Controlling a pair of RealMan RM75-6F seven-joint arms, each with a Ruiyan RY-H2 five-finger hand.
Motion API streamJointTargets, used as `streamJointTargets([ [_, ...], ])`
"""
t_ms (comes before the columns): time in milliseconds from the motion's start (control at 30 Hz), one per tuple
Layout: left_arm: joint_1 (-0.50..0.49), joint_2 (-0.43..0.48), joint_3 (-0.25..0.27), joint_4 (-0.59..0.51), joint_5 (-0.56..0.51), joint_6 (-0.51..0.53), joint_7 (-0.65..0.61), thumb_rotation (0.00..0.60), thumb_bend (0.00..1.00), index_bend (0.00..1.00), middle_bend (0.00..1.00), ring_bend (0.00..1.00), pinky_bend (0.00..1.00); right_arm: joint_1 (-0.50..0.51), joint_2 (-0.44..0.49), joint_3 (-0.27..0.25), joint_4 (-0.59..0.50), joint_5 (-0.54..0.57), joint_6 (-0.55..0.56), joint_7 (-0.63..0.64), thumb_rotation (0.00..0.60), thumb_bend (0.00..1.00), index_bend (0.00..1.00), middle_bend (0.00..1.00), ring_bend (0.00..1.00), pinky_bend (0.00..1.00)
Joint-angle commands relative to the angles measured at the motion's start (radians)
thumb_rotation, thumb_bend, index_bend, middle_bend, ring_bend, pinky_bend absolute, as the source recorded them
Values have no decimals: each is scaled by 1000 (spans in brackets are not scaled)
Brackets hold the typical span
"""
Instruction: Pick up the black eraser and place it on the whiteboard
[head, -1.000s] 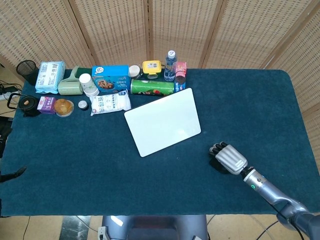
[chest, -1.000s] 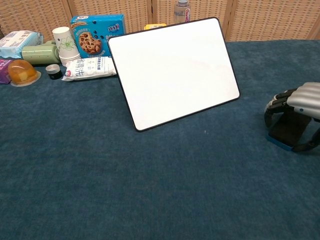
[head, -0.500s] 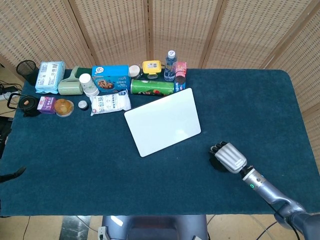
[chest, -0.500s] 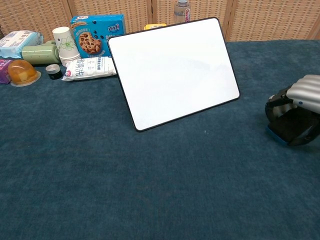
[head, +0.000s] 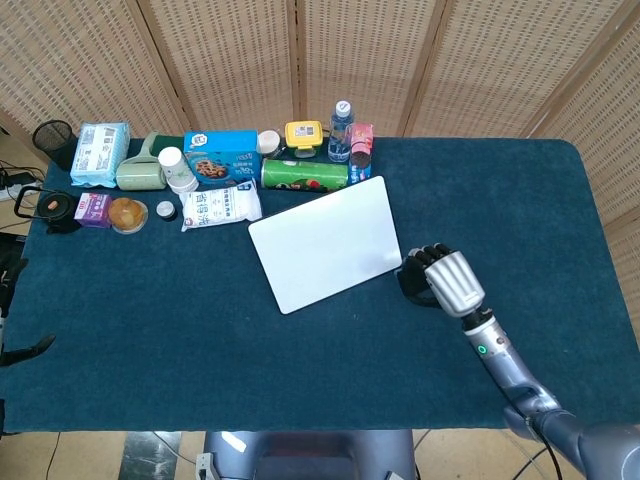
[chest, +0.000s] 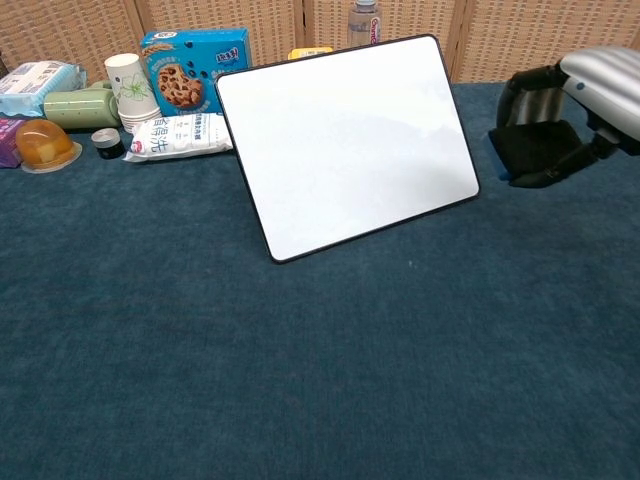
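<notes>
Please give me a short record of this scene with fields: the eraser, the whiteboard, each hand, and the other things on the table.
eraser: black eraser, held in the right hand, lifted off the cloth
whiteboard: whiteboard flat on the blue table, nothing on it yet
right hand position: just beside the whiteboard's right edge, not over it
left hand: partly in view at the left edge
background items: cookie box, green can, water bottle, paper cups along the far edge

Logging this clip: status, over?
Right hand grips black eraser, lifted beside whiteboard. Left hand partly in view at the left edge. Nothing in the way.
</notes>
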Motion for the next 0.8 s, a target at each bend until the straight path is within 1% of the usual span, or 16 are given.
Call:
streamJointTargets([
  [33,1,1,0,1,0,1,-1,600,123,0,0,0,65,31,-48,33,1,35,-24,-23,600,170,595,579,536,630],
  [167,0,1,0,3,-2,-1,-4,600,123,0,0,0,65,67,-108,75,12,76,-54,-57,600,170,601,584,536,630],
  [300,-1,3,-1,5,-4,-5,-8,600,122,0,0,0,66,107,-172,117,41,107,-50,-119,600,171,606,588,535,630],
  [467,-4,6,-2,10,-6,-10,-17,600,123,0,0,0,65,156,-231,161,73,147,-66,-180,600,171,607,588,534,630],
  [667,-6,10,-4,16,-10,-16,-31,600,122,0,0,0,66,200,-293,197,125,191,-93,-240,600,170,607,588,534,633],
  [800,-5,15,-4,19,-9,-16,-45,600,122,0,0,0,66,233,-340,224,179,225,-111,-279,600,171,608,588,534,636],
])
